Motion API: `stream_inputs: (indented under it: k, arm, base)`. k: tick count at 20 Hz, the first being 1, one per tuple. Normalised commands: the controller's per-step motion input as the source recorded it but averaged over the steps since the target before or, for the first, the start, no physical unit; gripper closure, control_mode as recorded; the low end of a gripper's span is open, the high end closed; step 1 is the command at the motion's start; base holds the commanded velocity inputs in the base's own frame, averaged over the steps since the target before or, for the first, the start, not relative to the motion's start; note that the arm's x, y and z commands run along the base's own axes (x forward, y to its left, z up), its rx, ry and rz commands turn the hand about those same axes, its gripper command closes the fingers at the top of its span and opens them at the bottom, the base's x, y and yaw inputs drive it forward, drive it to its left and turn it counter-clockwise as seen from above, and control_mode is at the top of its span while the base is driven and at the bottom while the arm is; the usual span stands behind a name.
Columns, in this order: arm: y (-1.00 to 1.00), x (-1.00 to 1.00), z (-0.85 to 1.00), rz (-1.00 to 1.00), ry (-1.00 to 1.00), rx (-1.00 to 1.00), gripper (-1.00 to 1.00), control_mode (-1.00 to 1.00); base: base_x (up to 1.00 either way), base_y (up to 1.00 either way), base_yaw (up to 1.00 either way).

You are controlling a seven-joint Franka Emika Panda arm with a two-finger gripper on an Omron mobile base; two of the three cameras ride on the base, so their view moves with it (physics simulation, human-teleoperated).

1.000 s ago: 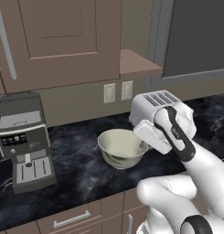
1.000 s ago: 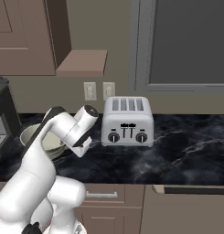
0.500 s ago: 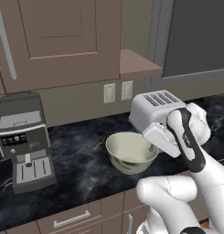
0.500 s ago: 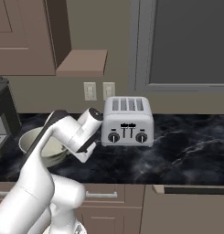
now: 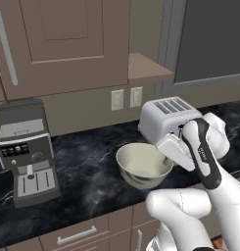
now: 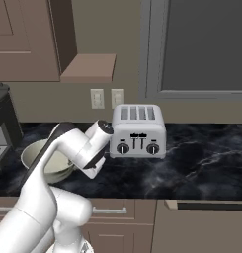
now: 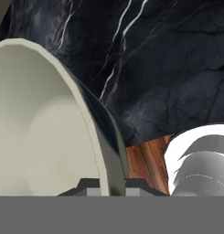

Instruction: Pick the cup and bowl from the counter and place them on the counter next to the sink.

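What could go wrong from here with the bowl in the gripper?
1. The gripper pinches only the thin rim of the bowl, so the deep bowl could tilt or slip out during the carry.
2. The toaster stands close beside the bowl and hand; a wide swing might knock it.

Cream-white bowl (image 5: 143, 165) held up over the black table (image 5: 87, 171), just left of the toaster (image 5: 168, 120); rim at the white hand. Coffee machine (image 5: 26, 149) far left of the toaster.
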Motion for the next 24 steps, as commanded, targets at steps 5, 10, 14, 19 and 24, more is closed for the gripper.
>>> stream_inputs:
  k: [5, 10, 14, 19, 24]
  arm:
    - [0.0, 0.28, 0.0, 0.0, 0.01, 0.0, 1.0, -1.0]
    - [0.0, 0.76, 0.11, 0.0, 0.11, 0.0, 1.0, -1.0]
    - [0.0, 0.13, 0.03, 0.0, 0.07, 0.0, 1.0, -1.0]
    - [0.0, 0.0, 0.0, 0.0, 0.0, 0.0, 1.0, -1.0]
    - [0.0, 0.0, 0.0, 0.0, 0.0, 0.0, 1.0, -1.0]
  base:
    - [0.0, 0.0, 0.0]
    - [0.0, 0.0, 0.0]
    - [0.0, 0.0, 0.0]
    - [0.0, 0.0, 0.0]
    - [0.0, 0.0, 0.0]
